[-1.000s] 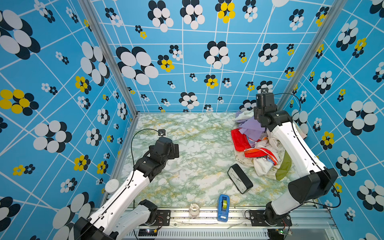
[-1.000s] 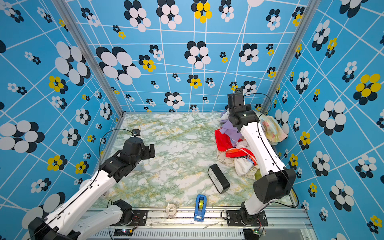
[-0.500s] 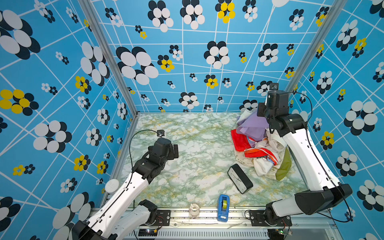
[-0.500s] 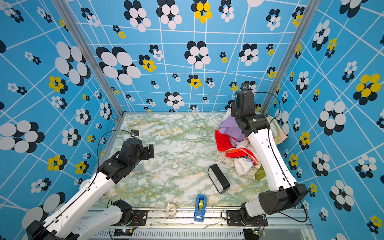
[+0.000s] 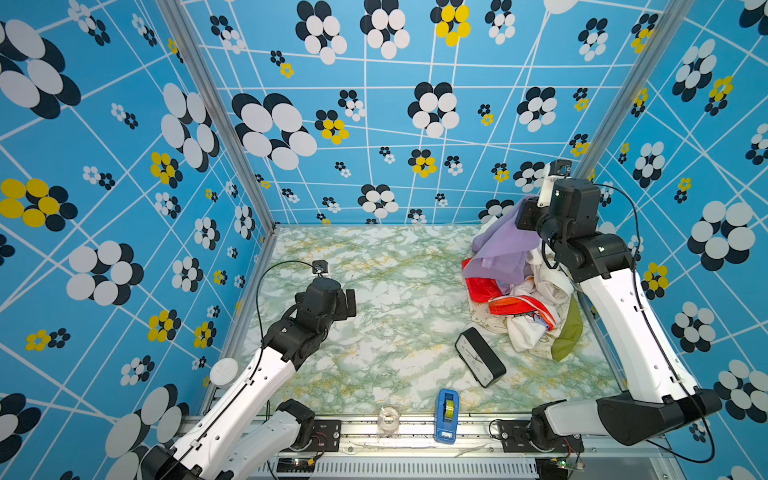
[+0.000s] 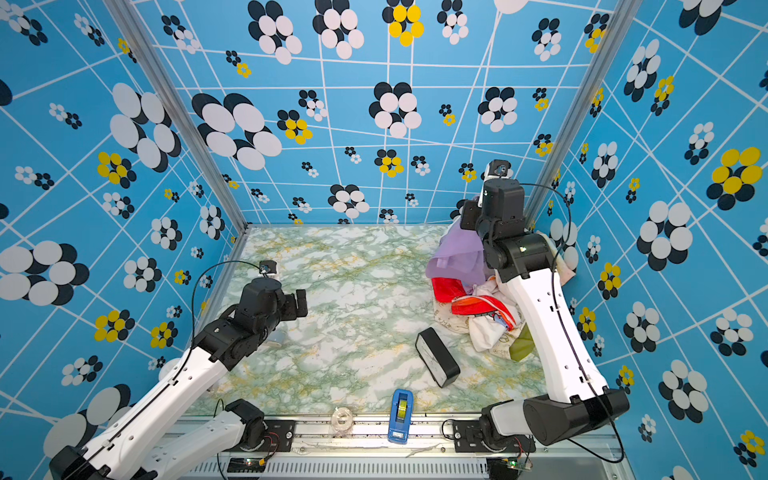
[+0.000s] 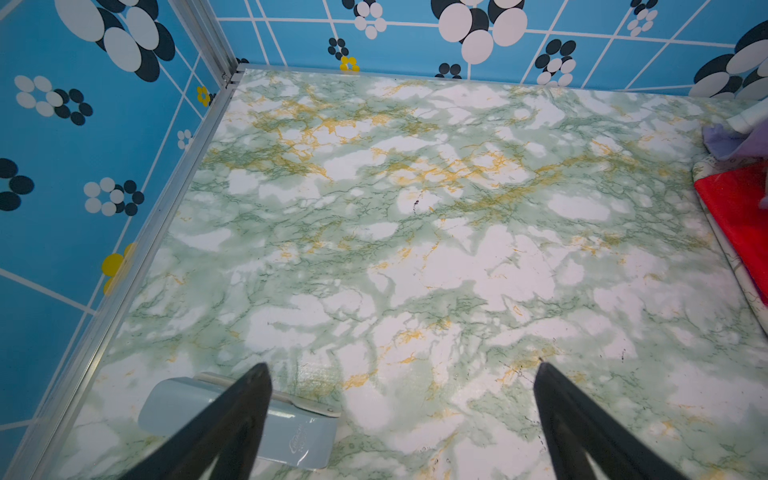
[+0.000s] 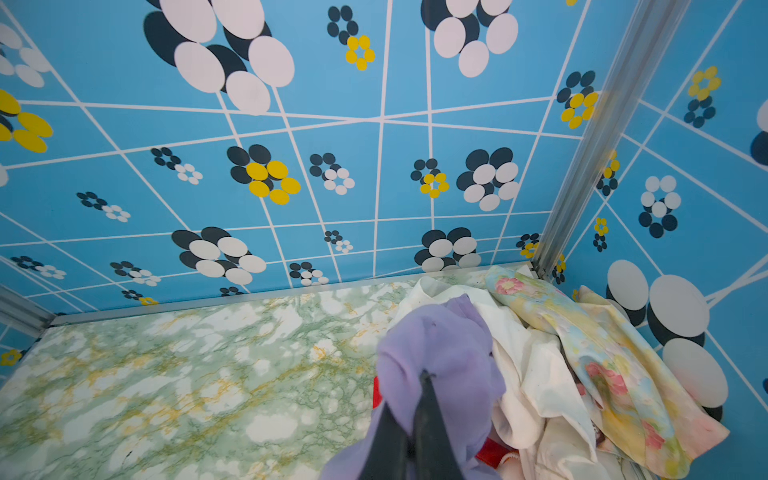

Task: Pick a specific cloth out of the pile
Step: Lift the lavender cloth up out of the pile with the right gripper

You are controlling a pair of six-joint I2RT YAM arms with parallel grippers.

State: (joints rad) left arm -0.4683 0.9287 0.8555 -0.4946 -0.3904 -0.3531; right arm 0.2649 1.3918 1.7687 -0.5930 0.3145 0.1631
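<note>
In both top views the cloth [image 5: 498, 253], pale lavender, hangs from the end of the right arm [image 5: 623, 316] at the back right of the bench [image 5: 374, 332]. Its lower edge drapes over the red fabric of the pile [image 5: 536, 320], a heap of red, white, starred cream and olive pieces. From above, the black gripper is in plain view over the lavender folds. A black clock [image 5: 480, 361] lies on the bench just in front of the pile, and a blue tape dispenser [image 5: 446, 409] stands at the front edge. The left arm [image 5: 257, 374] hovers over the left of the bench, well apart from the pile. In the left wrist view the left fingers [image 7: 237, 415] stand wide apart with nothing between them, above bare marble and a pale blue object [image 7: 299, 432] lying near the wall. In the right wrist view the right fingers [image 8: 428, 432] are pressed together, pinching a bunch of the lavender cloth, which rises above the white and pastel floral fabrics beside it.
</note>
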